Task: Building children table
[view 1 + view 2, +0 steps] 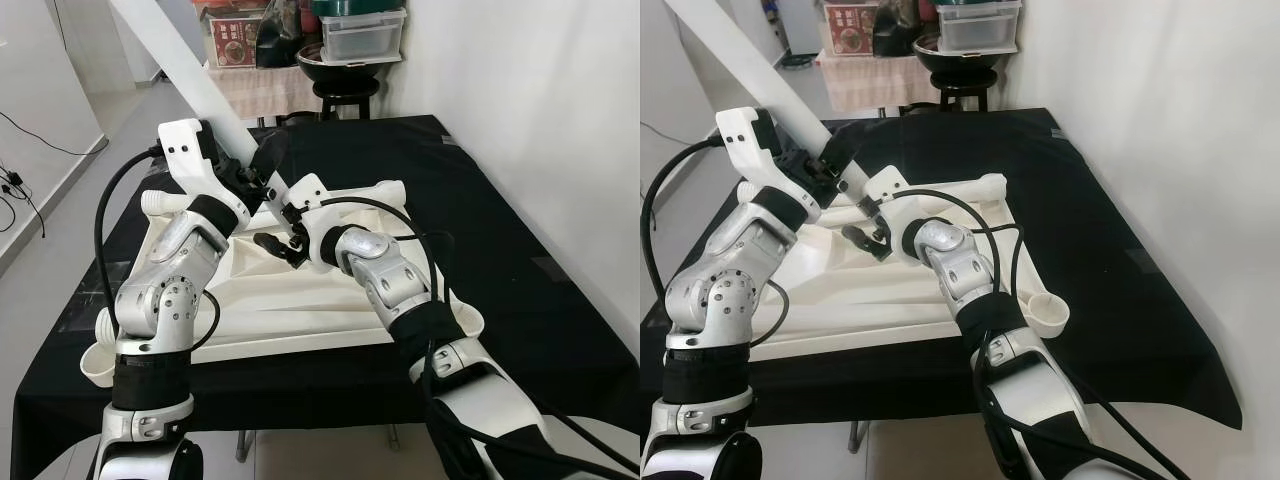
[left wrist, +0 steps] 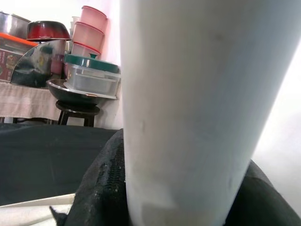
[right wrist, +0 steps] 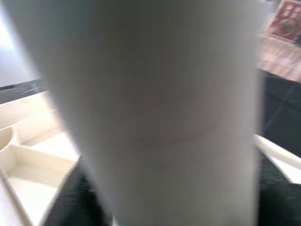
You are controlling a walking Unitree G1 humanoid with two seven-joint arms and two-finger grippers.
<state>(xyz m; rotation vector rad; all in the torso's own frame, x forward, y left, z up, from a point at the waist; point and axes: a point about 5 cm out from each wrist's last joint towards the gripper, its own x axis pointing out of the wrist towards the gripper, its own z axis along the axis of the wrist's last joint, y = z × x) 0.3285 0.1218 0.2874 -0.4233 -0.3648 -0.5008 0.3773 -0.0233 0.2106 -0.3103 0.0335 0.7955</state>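
One white table leg (image 1: 190, 75), a long round tube: its long axis slants from the upper left, beyond my head views' top edge, down toward the centre, lower end over the tabletop. One white children's tabletop (image 1: 290, 300), lying underside up on the black-draped surface (image 1: 520, 270), ribs and round corner sockets showing. My left hand (image 1: 262, 170), raised above the tabletop's far left part, black fingers clamped around the leg near its lower end. My right hand (image 1: 283, 245), just beside it over the tabletop's middle; its wrist view shows the leg close between the fingers, but whether they grip it I cannot tell. One black stool (image 1: 345, 95) behind the surface, carrying one dark bowl (image 2: 77, 92) and stacked lidded containers (image 2: 91, 77).
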